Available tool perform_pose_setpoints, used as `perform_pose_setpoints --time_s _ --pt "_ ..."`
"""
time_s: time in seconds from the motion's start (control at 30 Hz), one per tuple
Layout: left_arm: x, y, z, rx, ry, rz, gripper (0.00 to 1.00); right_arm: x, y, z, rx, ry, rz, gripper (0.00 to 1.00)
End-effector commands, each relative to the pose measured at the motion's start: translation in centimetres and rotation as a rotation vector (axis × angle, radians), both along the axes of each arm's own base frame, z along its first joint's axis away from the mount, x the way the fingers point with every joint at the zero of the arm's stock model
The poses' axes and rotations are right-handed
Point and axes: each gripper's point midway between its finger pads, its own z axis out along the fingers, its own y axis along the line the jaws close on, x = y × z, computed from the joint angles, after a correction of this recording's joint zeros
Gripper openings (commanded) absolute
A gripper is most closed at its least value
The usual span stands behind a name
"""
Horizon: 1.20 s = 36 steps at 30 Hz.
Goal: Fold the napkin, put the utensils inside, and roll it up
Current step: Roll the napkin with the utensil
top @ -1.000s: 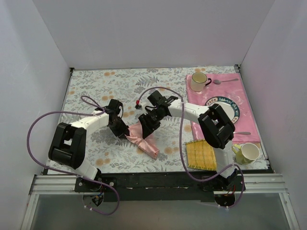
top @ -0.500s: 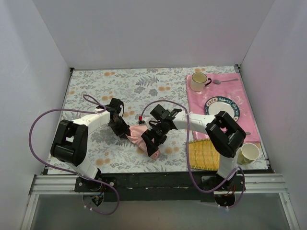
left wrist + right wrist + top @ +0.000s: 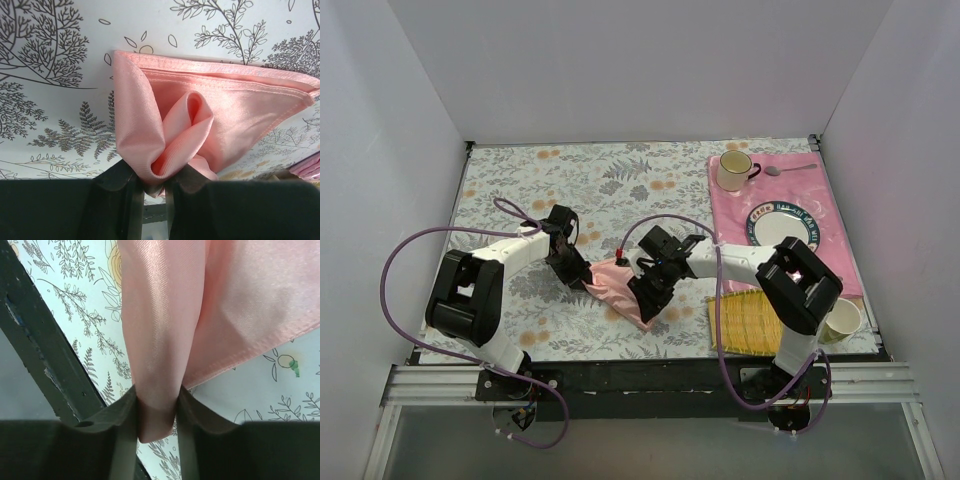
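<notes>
Glossy, smooth satin cloth napkin [image 3: 240, 105]; matt printed tablecloth [image 3: 55, 125].

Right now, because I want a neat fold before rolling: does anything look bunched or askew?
Yes. The napkin is not lying flat: the left gripper pinches one part into a puffed loop, and the right gripper clamps a thick fold, so the cloth is bunched up between them.

Both arms extend forward and angle inward; left gripper [image 3: 578, 278] and right gripper [image 3: 645, 298] each pinch the napkin [image 3: 615, 279].
</notes>
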Motion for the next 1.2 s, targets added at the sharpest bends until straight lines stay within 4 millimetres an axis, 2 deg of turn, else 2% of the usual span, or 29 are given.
perform_pose_setpoints --time_s 0.0,0.3,0.37,0.43,0.5,0.53,0.57,0.63,0.67,0.73,0.8,0.87,0.9,0.93,1.1,1.17 --pt "-1.4 2.3 -1.9 0.131 0.057 -0.031 0.0 0.8 -1.2 -0.4 -0.029 -0.086 -0.007 0.31" --pt "-1.5 3.5 -2.2 0.199 0.055 -0.079 0.0 0.1 -4.6 -2.9 -0.144 -0.111 -0.035 0.2" --pt "-1.5 3.5 -2.2 0.201 0.056 -0.079 0.0 -0.1 -5.1 -2.9 -0.149 -0.117 -0.056 0.2" --pt "-1.6 3.5 -2.2 0.197 0.055 -0.07 0.0 0.1 -4.4 -2.0 -0.098 -0.14 -0.054 0.25" --pt "-1.6 3.5 -2.2 0.194 0.056 -0.058 0.0 0.5 -3.4 -0.7 -0.054 -0.149 -0.073 0.36" --pt "-2.0 3.5 -2.4 0.191 0.065 -0.053 0.0 1.3 -2.5 0.8 -0.017 -0.183 -0.079 0.44" --pt "-2.0 3.5 -2.3 0.19 0.065 -0.047 0.0 1.8 -1.9 1.9 0.007 -0.203 -0.084 0.58" --pt "-2.2 3.5 -2.3 0.191 0.071 -0.029 0.0 2.7 -1.0 4.0 0.033 -0.244 -0.095 0.7" --pt "-2.2 3.5 -2.2 0.191 0.069 -0.022 0.0 3.7 0.2 5.9 0.068 -0.278 -0.103 0.86" --pt "-2.3 3.5 -2.2 0.186 0.072 -0.011 0.0 4.8 0.8 7.5 0.067 -0.342 -0.123 0.99" --pt "-2.2 3.3 -2.0 0.177 0.069 -0.004 0.0 5.8 1.9 9.3 0.105 -0.386 -0.129 0.99" --pt "-2.1 3.2 -2.0 0.171 0.067 0.008 0.0 5.8 2.8 9.4 0.111 -0.388 -0.113 0.99" --pt "-2.1 3.0 -1.9 0.164 0.068 0.009 0.0 6.1 3.7 10.4 0.127 -0.404 -0.096 0.99" --pt "-2.1 3.0 -2.0 0.162 0.071 0.012 0.0 5.7 4.3 9.2 0.083 -0.403 -0.076 0.99" --pt "-2.2 2.6 -1.9 0.143 0.084 0.01 0.0 5.8 7.1 8.8 0.051 -0.598 -0.019 0.82" --pt "-2.4 2.5 -2.2 0.141 0.105 0.0 0.0 5.3 7.8 7.6 0.04 -0.625 0.015 0.79"
